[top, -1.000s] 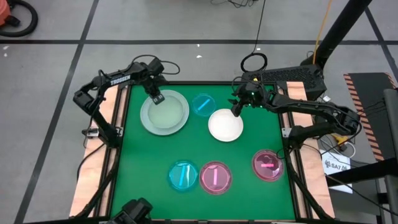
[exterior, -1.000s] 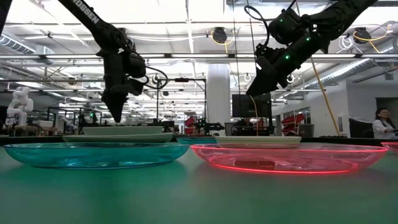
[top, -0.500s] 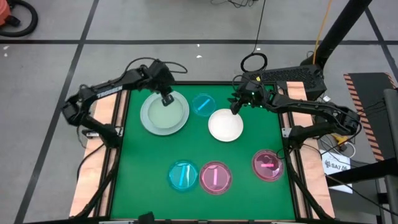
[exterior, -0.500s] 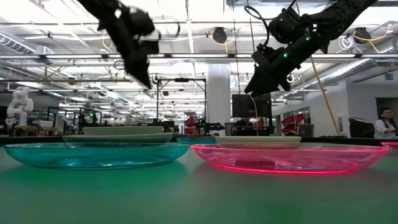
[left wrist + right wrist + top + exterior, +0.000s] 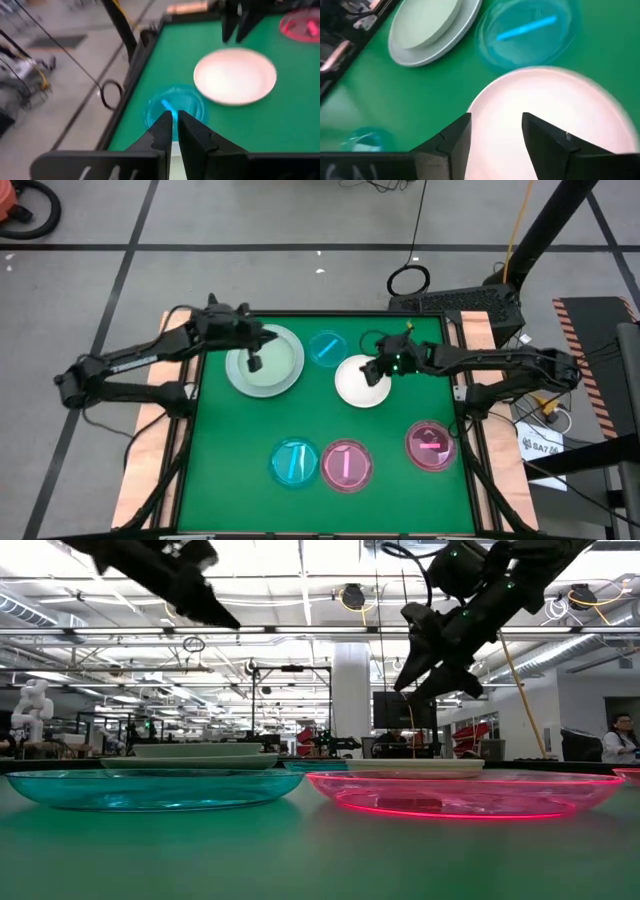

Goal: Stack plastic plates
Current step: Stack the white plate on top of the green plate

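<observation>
A pale green plate [image 5: 266,358] lies on a pale grey plate [image 5: 237,375] at the far left. A small cyan plate [image 5: 326,348] sits beside them, and a white plate [image 5: 360,385] rests flat at the far right. Along the near edge lie a cyan plate [image 5: 294,462] and two pink plates [image 5: 346,465] [image 5: 430,445]. My left gripper [image 5: 253,363] hangs shut, high above the green plate [image 5: 422,25], touching nothing. My right gripper [image 5: 372,373] is open above the far part of the white plate [image 5: 545,100], clear of it in the low view [image 5: 415,685].
The green mat [image 5: 320,415] has bare room in its middle, between the far plates and the near row. Raised wooden borders [image 5: 178,350] run along the left and right sides. A cable coil [image 5: 407,280] and a dark stand lie beyond the far edge.
My left gripper has risen well above the green plate, come toward the near edge over it, and tipped toward level as the elbow swung out to the left. My right gripper has moved from the white plate's far rim to above the plate, turning somewhat. No plate has moved.
</observation>
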Action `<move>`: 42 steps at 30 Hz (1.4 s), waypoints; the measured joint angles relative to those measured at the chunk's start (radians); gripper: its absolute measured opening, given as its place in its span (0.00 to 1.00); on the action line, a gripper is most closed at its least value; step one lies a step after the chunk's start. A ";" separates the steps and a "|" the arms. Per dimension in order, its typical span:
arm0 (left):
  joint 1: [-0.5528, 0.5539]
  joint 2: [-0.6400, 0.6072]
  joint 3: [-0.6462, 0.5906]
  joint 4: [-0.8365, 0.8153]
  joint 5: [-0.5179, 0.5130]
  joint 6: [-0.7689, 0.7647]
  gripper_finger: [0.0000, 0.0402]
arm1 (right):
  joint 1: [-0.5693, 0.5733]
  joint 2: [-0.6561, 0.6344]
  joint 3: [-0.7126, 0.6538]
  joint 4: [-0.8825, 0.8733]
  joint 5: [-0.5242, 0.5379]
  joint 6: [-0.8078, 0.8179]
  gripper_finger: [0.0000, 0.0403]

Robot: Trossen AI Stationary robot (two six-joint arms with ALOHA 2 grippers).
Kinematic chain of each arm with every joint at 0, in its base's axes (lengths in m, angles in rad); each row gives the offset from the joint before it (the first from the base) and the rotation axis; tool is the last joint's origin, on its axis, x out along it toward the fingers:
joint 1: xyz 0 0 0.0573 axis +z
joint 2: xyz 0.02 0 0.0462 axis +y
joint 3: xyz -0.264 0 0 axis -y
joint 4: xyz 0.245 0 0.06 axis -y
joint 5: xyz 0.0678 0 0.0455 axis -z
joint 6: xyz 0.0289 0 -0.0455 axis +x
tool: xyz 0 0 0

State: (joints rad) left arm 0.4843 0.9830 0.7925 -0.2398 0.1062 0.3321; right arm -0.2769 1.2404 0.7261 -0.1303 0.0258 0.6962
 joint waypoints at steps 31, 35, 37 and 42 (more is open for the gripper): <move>0.000 -0.409 -0.188 0.018 -0.055 0.006 0.09 | 0.064 0.154 0.415 -0.838 0.128 0.369 0.42; 0.000 -0.409 -0.188 0.009 -0.055 0.006 0.09 | 0.034 0.216 0.403 -0.859 0.074 0.384 0.42; 0.000 -0.409 -0.188 -0.001 -0.055 0.008 0.09 | 0.023 0.257 0.393 -0.861 0.042 0.392 0.42; 0.000 -0.409 -0.188 -0.007 -0.055 0.011 0.09 | 0.001 0.352 0.380 -0.895 0.022 0.381 0.42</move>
State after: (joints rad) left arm 0.4847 0.5735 0.6048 -0.2464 0.0517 0.3428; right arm -0.2759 1.5925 1.1057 -1.0252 0.0483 1.0769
